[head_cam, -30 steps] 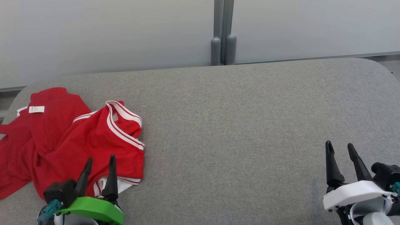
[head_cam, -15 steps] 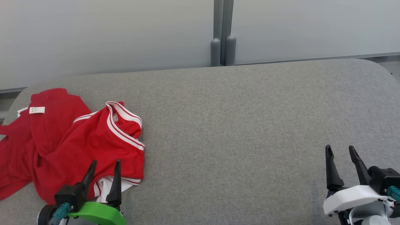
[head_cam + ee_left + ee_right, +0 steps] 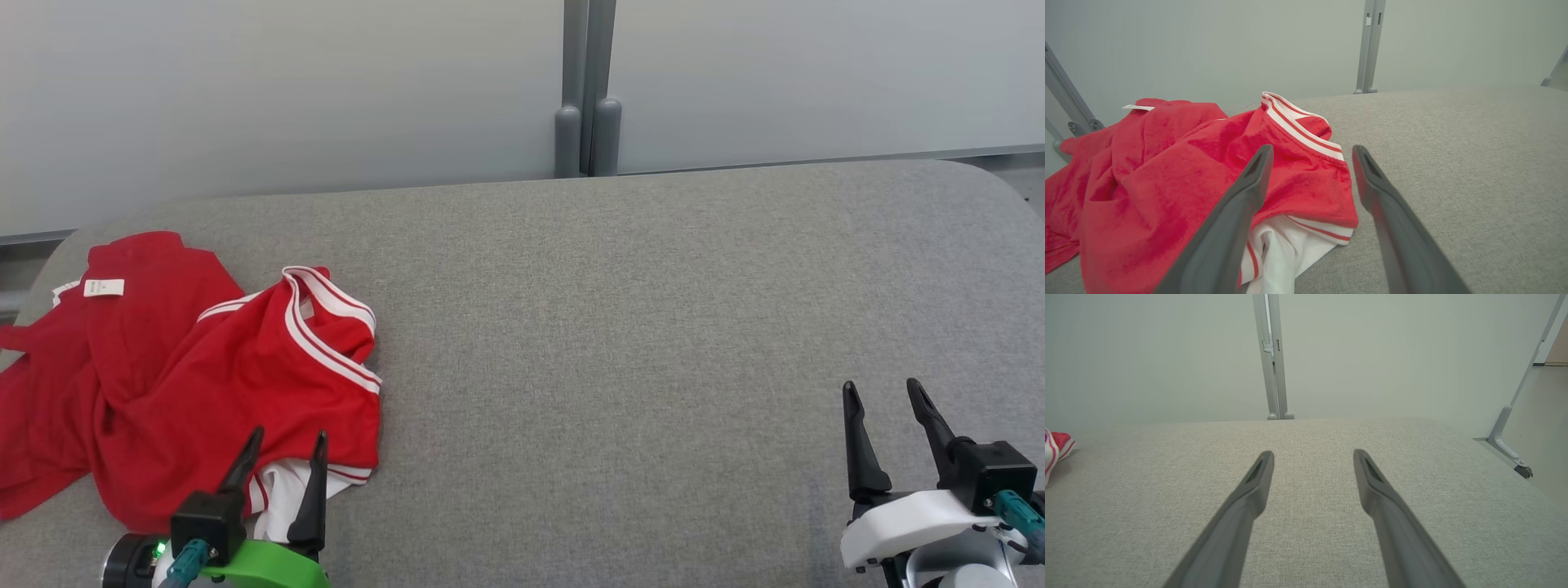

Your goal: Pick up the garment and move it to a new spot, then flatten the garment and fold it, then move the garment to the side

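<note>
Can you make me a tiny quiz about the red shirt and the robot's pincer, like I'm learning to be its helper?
1. True or false: the left pincer is shut on the red garment.
2. On which part of the grey cushion does the garment lie? A) the robot's left side, B) the middle, C) the robot's right side.
3. Fill in the gap: the small label on the garment is coloured ____.

Key
1. False: it is open and holds nothing.
2. A
3. white
</note>
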Motion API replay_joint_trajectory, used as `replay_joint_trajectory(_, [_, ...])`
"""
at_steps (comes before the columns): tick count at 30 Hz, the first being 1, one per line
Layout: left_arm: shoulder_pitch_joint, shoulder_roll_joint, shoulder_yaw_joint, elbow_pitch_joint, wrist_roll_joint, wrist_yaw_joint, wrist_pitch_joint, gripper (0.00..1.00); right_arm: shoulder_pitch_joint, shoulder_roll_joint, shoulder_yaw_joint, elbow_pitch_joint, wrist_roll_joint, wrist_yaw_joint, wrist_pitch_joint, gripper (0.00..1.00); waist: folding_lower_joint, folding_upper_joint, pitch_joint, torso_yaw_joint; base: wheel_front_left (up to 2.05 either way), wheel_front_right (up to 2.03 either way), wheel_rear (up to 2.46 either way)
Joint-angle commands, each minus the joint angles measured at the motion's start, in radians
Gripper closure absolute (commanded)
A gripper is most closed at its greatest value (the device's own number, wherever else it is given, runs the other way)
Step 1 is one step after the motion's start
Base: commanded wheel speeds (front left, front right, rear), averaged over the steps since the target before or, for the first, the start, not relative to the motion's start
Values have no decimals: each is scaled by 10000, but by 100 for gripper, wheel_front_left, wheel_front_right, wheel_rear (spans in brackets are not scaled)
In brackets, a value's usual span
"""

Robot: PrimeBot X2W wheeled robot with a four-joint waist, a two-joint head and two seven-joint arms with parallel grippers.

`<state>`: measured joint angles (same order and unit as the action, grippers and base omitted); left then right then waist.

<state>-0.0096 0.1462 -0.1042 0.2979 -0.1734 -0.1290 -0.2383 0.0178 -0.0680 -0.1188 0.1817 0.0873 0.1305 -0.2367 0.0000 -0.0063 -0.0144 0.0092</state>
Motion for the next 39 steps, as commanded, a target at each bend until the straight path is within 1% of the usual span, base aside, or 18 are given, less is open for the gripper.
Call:
replay_joint_trajectory(1, [79, 93, -9, 31, 207, -29, -71, 0, 108, 0, -28, -31, -249, 3, -97, 0, 0, 57, -8, 3, 0, 0, 0])
replay_joint_trajectory(8, [118, -36, 203, 366, 530, -29, -213, 0, 189, 31, -62, -41, -656, 4, -226, 0, 0, 60, -25, 7, 0, 0, 0])
replay_joint_trajectory(13, [139, -30, 171, 444, 865, -31, -297, 0, 184, 13, -62, -16, -918, 4, -312, 0, 0, 63, -19, 5, 0, 0, 0])
replay_joint_trajectory(29, [78, -94, 253, 425, 886, -17, -277, 0, 214, 36, -87, -50, -859, 4, -297, 0, 0, 63, 19, 26, 0, 0, 0])
replay_joint_trajectory(32, [49, -142, 275, 410, 895, -17, -275, 0, 247, 29, -78, -81, -861, 4, -296, 0, 0, 63, 7, 155, 0, 0, 0])
replay_joint_trajectory(35, [-13, -190, 295, 380, 911, -16, -275, 0, 335, 36, -115, -140, -788, 2, -294, 0, 0, 63, -16, 549, 0, 0, 0])
replay_joint_trajectory(36, [-9, -188, 360, 380, 914, -11, -275, 0, 364, 49, -66, -142, -789, 4, -293, 0, 0, 63, -33, 913, 0, 0, 0])
replay_joint_trajectory(39, [23, -182, 432, 421, 957, -2, -275, 0, 333, 40, 26, -136, -775, 2, -293, 0, 0, 63, -53, 1618, 0, 0, 0])
